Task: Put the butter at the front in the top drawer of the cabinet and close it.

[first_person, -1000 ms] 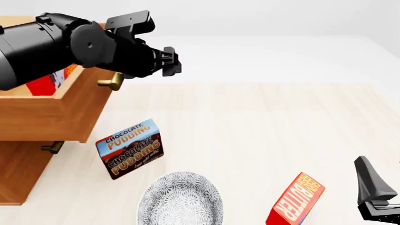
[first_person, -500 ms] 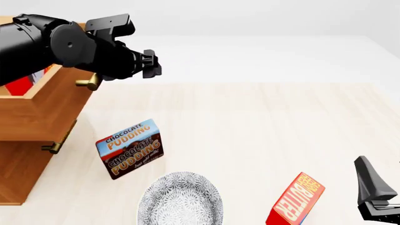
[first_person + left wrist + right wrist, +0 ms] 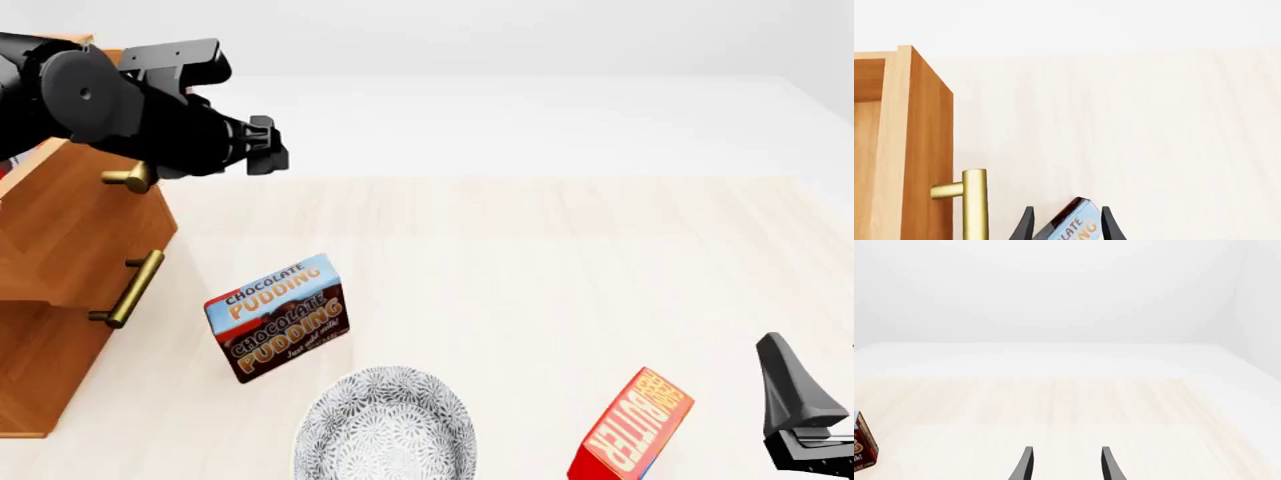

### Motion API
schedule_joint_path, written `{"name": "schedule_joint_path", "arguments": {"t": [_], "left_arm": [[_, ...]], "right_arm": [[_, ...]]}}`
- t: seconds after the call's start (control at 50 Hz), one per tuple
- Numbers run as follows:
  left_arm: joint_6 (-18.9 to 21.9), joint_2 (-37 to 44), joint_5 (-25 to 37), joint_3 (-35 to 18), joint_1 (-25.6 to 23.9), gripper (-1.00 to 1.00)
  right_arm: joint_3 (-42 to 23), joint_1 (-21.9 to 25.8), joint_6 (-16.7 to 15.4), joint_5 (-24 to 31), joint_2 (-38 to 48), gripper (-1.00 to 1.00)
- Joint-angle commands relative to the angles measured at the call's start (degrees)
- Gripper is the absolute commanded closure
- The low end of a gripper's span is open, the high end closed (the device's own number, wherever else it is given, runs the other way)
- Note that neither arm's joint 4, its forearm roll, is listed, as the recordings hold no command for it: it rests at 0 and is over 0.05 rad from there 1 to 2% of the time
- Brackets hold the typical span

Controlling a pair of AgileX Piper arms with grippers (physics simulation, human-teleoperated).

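The cabinet stands at the far left. Its top drawer still juts out a little, and a strip of its inside shows in the left wrist view beside the drawer front. The butter is hidden. The brass handle sits just under my left arm's wrist, and in the left wrist view this handle lies right beside the fingers. My left gripper is open and holds nothing, pointing past the handle. My right gripper waits open at the front right.
A Chocolate Pudding box stands right of the cabinet, and it shows beyond the left fingers. A patterned grey bowl is at the front. A look-alike red carton leans at the front right. A lower drawer handle sticks out.
The top drawer has slid leftward into the cabinet, with my left arm moving left along with its handle. The red carton inside it has gone out of sight. The right arm stayed still.
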Motion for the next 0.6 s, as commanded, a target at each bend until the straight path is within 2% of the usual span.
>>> {"name": "schedule_joint_path", "arguments": {"t": [0.02,0.6], "left_arm": [[1.9,-2.8,1.9,2.3,4.1,-1.00],[5.8,-7.2,4.2,4.8,12.1,-1.00]], "right_arm": [[0.0,0.0,0.1,0.0,0.0,-1.00],[0.0,0.0,0.1,0.0,0.0,-1.00]]}}
